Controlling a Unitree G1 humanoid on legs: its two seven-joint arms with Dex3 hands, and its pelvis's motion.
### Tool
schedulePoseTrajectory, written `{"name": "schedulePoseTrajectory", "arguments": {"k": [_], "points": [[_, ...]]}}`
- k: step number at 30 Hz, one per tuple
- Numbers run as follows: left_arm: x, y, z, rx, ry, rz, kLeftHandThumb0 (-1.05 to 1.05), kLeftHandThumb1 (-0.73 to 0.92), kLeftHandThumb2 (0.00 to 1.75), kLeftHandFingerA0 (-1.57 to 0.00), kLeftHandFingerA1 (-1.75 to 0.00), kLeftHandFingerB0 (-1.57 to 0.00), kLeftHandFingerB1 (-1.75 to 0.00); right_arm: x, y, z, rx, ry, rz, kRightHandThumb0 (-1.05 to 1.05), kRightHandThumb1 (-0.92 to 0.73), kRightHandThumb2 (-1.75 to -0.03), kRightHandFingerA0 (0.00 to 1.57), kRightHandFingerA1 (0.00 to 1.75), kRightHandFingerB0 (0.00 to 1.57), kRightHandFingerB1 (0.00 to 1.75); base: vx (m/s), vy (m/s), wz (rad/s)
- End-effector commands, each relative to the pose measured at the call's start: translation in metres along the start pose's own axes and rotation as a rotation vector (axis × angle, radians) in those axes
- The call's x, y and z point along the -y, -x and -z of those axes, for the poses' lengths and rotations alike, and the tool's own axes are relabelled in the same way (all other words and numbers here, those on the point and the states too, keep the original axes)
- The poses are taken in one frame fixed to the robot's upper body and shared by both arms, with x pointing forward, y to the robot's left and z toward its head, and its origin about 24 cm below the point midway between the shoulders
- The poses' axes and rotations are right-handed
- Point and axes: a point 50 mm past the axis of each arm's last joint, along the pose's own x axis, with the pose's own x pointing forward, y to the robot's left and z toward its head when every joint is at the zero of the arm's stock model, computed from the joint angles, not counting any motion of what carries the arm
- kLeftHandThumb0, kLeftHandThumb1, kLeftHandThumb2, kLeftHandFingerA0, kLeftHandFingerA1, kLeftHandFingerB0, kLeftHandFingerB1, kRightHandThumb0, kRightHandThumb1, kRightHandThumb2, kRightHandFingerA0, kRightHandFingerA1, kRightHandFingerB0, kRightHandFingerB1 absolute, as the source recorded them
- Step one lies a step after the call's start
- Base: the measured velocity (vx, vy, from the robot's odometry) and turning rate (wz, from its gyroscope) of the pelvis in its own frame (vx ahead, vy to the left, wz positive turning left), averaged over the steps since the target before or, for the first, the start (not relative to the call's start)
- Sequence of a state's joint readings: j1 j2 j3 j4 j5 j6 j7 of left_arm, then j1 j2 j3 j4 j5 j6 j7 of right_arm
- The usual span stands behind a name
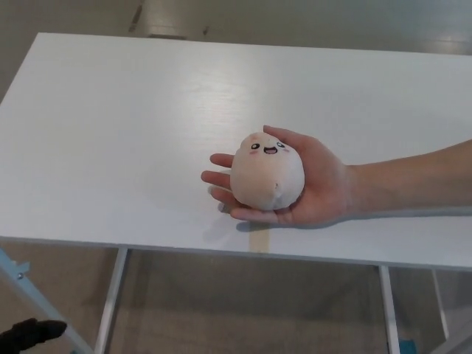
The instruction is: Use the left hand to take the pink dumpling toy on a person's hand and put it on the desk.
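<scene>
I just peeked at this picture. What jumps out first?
A pink dumpling toy with a tiny smiling face sits in a person's open hand, held over the near edge of the white desk. Down in the bottom left corner, the tip of the robot's black left hand pokes in.

Round, pale pink plush dumpling toy (267, 170) with small smiling face on top, resting upright in person's open palm (318, 186) above white desk (110, 140).

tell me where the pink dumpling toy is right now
In the head view, the pink dumpling toy sits in a person's open hand reaching in from the right, over the white desk near its front edge.
</scene>
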State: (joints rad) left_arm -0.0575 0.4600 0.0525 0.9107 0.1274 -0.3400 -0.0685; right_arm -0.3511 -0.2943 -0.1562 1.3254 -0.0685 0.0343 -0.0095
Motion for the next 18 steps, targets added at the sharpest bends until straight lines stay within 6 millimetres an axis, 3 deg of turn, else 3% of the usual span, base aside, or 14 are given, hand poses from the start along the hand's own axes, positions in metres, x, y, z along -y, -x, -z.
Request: {"name": "schedulePoseTrajectory", "arguments": {"k": [1, 4, 8, 9, 18], "points": [[0.0, 0.037, -0.022, 0.25, -0.011, 0.115, -0.4, 0.52, 0.56, -0.61, -0.43, -0.48, -0.37, 0.006, 0.0, -0.001, -0.007, 0.028, 0.01, -0.23, -0.68, -0.6, 0.65, 0.44, 0.54, 0.42, 0.0, 0.0, 0.0], [0.0, 0.048, -0.03, 0.3, -0.013, 0.153, -0.4, 0.52, 0.56, -0.6, -0.43, -0.47, -0.37, 0.005, 0.0, -0.003, -0.004, 0.036, 0.009, -0.23, -0.67, -0.6, 0.65, 0.44, 0.54, 0.42, 0.0, 0.0, 0.0], [0.004, 0.081, -0.057, 0.446, -0.036, 0.279, -0.4, 0.49, 0.55, -0.6, -0.44, -0.48, -0.37, 0.005, 0.0, -0.003, 0.0, 0.039, 0.008, -0.23, -0.67, -0.6, 0.65, 0.45, 0.54, 0.42, 0.0, 0.0, 0.0], [0.005, 0.093, -0.068, 0.505, -0.044, 0.312, -0.46, 0.43, 0.7, -0.54, -0.52, -0.44, -0.46, 0.005, 0.0, -0.003, 0.002, 0.037, 0.007, -0.23, -0.67, -0.6, 0.65, 0.45, 0.54, 0.42, 0.0, 0.0, 0.0], [-0.004, 0.152, -0.123, 0.797, -0.077, 0.359, -0.46, 0.41, 0.68, -0.57, -0.52, -0.47, -0.46, 0.004, 0.0, -0.005, 0.007, 0.031, 0.004, -0.22, -0.67, -0.6, 0.65, 0.45, 0.54, 0.42, 0.0, 0.0, 0.0]]}}
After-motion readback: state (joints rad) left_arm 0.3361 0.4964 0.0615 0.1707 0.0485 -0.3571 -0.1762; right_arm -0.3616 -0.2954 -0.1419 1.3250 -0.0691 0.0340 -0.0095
